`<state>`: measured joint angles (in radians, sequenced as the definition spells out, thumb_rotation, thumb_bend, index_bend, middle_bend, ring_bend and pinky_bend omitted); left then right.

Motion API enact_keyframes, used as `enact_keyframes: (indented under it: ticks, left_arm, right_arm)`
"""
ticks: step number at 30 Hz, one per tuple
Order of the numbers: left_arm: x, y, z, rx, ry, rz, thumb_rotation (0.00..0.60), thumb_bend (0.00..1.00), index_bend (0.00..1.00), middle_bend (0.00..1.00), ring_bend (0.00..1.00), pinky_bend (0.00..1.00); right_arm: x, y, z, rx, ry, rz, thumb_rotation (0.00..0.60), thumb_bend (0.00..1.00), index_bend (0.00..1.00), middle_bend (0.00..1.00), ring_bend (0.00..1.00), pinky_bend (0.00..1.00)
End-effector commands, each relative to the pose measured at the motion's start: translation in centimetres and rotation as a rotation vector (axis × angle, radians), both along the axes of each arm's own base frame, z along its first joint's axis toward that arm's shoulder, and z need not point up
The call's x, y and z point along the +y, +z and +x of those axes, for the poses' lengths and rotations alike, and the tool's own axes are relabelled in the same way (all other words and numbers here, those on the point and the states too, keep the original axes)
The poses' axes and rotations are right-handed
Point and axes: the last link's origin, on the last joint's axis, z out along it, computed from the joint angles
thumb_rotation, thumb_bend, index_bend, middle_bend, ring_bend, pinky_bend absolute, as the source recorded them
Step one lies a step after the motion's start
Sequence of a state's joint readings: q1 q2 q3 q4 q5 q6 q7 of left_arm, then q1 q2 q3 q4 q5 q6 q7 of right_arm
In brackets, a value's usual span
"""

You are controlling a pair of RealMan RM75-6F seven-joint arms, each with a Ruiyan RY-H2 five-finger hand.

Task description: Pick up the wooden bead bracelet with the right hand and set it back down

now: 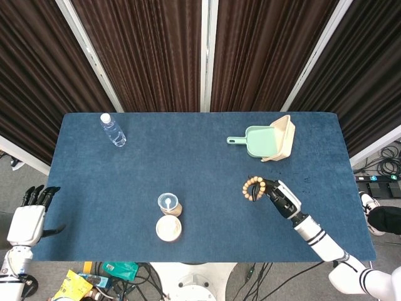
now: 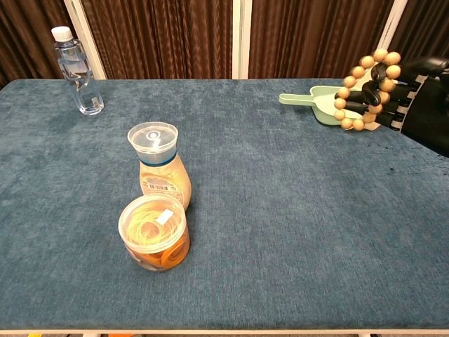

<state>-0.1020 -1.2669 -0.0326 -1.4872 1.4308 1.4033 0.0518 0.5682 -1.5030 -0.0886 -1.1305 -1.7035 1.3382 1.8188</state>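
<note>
The right hand (image 2: 410, 88) held the wooden bead bracelet (image 2: 363, 90) above the desk (image 1: 200, 188), fingers (image 2: 382, 76) hooked through its loop. Light and floppy, its smooth beads probably slipped easily. The left hand (image 1: 28, 222) hung empty, fingers apart.

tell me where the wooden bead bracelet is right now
The wooden bead bracelet hangs on the right hand, lifted above the table's right side, just in front of the green dustpan. The chest view shows it at the far right.
</note>
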Motion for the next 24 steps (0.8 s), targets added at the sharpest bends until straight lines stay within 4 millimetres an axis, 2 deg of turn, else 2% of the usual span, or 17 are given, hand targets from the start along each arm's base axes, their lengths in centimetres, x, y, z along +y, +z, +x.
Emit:
enact_keyframes:
  ticks: [1,7,9,11,13,15,18,21,24]
  left_arm:
    - [0.02,-0.01,-0.02,0.0,0.0,0.0,0.6,0.02,0.14,0.13,0.04,0.0]
    - [-0.09,-0.07,-0.2,-0.002,0.001,-0.003,0.6,0.02,0.14,0.13,0.04,0.0]
    - [-0.02,-0.12,-0.22,-0.003,0.001,-0.003,0.6,0.02,0.14,0.13,0.04,0.0]
    - [-0.12,-0.1,-0.33,-0.003,0.002,-0.002,0.6,0.02,0.14,0.13,0.04,0.0]
    - [-0.08,-0.12,-0.31,-0.003,-0.001,-0.002,0.6,0.02,0.14,0.13,0.05,0.0]
    - [-0.03,-0.13,-0.28,-0.003,-0.002,-0.002,0.6,0.02,0.14,0.13,0.04,0.0]
    - [-0.01,-0.11,-0.2,-0.002,-0.002,-0.003,0.6,0.02,0.14,0.13,0.05,0.0]
    - [-0.02,-0.05,-0.13,0.0,-0.002,-0.002,0.6,0.02,0.14,0.13,0.05,0.0]
    - [-0.02,0.0,-0.12,0.001,0.001,-0.002,0.6,0.02,0.14,0.13,0.04,0.0]
  right_arm:
    - [0.02,0.05,-0.03,0.004,0.004,-0.002,0.295,1.0,0.5,0.57,0.22,0.0]
    - [0.03,0.06,-0.18,0.011,0.002,-0.004,0.288,1.0,0.48,0.56,0.21,0.0]
    - [-0.01,0.01,-0.26,0.014,-0.005,-0.006,0.267,0.99,0.48,0.56,0.21,0.0]
    - [-0.02,-0.07,-0.33,0.017,-0.014,-0.001,0.236,0.85,0.47,0.56,0.21,0.0]
    - [-0.1,-0.1,-0.31,0.017,-0.024,0.002,0.23,0.54,0.47,0.56,0.21,0.0]
    - [-0.11,-0.15,-0.32,0.015,-0.04,0.006,0.23,0.36,0.47,0.56,0.22,0.0]
    - [-0.1,-0.13,-0.28,-0.001,-0.056,0.012,0.228,0.28,0.51,0.57,0.22,0.0]
    - [-0.14,-0.12,-0.32,-0.009,-0.065,0.014,0.227,0.26,0.56,0.58,0.23,0.0]
    - [-0.11,-0.1,-0.34,-0.02,-0.066,0.028,0.214,0.23,0.57,0.58,0.23,0.0]
